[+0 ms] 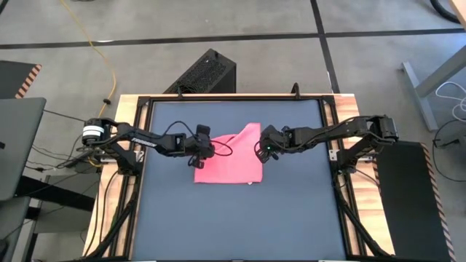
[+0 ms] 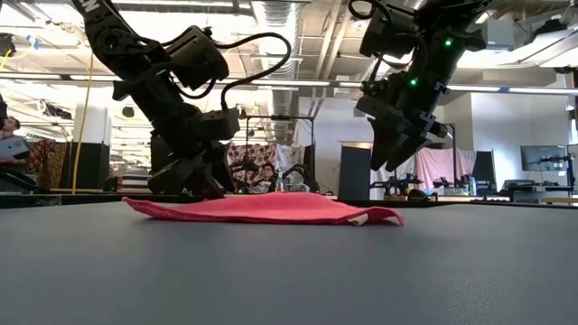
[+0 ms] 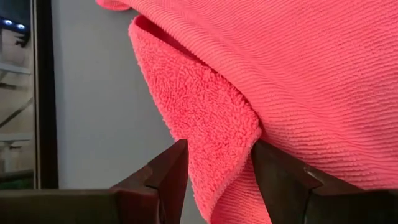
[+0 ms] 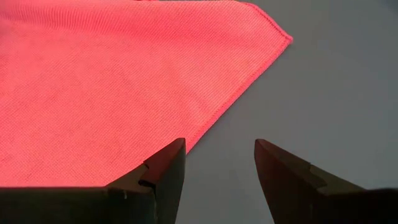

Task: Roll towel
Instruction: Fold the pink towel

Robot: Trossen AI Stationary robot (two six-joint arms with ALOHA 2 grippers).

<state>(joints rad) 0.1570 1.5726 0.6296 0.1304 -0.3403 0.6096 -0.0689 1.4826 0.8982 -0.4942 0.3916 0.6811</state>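
**Towel flat on desk, left pincer straddling folded edge, right pincer raised and open**

I find the towel (image 1: 231, 161) lying near the middle of the dark grey desk (image 1: 233, 225), slightly toward the far side. It lies mostly flat, with one corner pointing toward the far edge of the desk. In the low view it reads as a thin, low sheet (image 2: 262, 208) with a small turned-up corner at one end.

My left pincer (image 1: 198, 151) is down at the towel's left edge. From the left wrist view, its fingers (image 3: 163, 180) stand apart, and a doubled-over fold of the towel (image 3: 205, 118) sits between them, the fluffy underside turned out. The fingers flank the fold, and the cloth appears to brush the inner face of one finger. I cannot confirm a clamp; the jaws read as parted around the cloth rather than pinched on it. In the low view this pincer (image 2: 203, 185) is at desk level, against the towel's end.

My right pincer (image 1: 263, 151) is at the towel's right edge. The low view shows it (image 2: 393, 153) lifted clear above the cloth, not touching it. In the right wrist view its fingers (image 4: 165, 177) are spread with nothing between them; the towel's hemmed edge (image 4: 217, 115) and corner lie just ahead on the bare desk.
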